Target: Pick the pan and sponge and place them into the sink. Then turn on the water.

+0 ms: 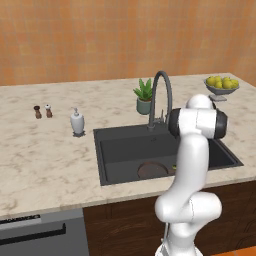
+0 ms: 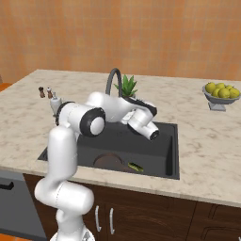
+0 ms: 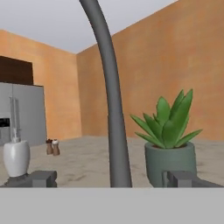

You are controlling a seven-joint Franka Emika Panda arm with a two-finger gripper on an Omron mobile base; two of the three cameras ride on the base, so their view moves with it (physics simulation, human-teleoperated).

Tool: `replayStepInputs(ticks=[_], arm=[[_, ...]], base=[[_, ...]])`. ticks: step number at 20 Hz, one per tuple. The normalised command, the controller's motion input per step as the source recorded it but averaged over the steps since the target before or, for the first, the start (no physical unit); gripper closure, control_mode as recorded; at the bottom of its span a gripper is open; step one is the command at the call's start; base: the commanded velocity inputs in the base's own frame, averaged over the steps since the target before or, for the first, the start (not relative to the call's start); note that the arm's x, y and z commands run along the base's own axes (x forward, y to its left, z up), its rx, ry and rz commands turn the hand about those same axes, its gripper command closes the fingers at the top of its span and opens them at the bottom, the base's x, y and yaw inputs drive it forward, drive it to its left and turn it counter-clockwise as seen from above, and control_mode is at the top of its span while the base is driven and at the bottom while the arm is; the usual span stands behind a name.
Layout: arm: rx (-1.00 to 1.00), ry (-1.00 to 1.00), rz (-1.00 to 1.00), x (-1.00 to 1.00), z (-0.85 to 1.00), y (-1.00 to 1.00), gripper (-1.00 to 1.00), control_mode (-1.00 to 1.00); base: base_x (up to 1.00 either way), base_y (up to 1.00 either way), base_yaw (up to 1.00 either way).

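The black sink (image 1: pixel 115 150) is set into the marble counter. Inside it, near the front wall, lies the dark brown pan (image 1: pixel 151 170) (image 2: pixel 108 162), and the small green sponge (image 1: pixel 174 166) (image 2: pixel 135 166) lies just beside it on the basin floor. The arched dark grey tap (image 1: pixel 161 95) (image 2: pixel 113 77) stands behind the basin, and no blue stream comes from it. My gripper (image 3: pixel 113 179) is open and holds nothing. Its fingertips (image 3: pixel 43 178) stand wide apart on either side of the tap's upright pipe (image 3: pixel 111 122), which rises close in front of the hand.
A potted green plant (image 1: pixel 144 97) (image 3: pixel 168 144) stands right beside the tap. A white soap dispenser (image 1: pixel 77 122) (image 3: pixel 16 155) and two small shakers (image 1: pixel 42 111) stand on the counter to the left. A grey bowl of yellow fruit (image 1: pixel 221 86) stands at the far right.
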Motion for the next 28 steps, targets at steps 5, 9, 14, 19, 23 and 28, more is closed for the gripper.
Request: replayStepInputs(ticks=[5, 9, 14, 19, 23, 28], arm=[[0.0, 0.0, 0.03, 0.27, -0.17, 0.0, -1.0, -1.0], [-0.02, 0.0, 0.0, 0.25, -0.02, 0.2, -1.0, -1.0], [0.0, 0.0, 0.0, 0.34, 0.0, 0.06, -1.0, -1.0], [0.0, 0.05, 0.0, 0.45, -0.06, 0.0, -1.0, -1.0], [0.0, 0.06, 0.01, 0.38, -0.22, -0.02, -1.0, -1.0], [0.0, 0.0, 0.02, 0.33, -0.24, -0.06, -1.0, -1.0]], base=[[0.0, 0.0, 0.0], [0.0, 0.0, 0.0], [0.0, 0.0, 0.0], [0.0, 0.0, 0.0], [0.0, 0.0, 0.0], [0.0, 0.0, 0.0]])
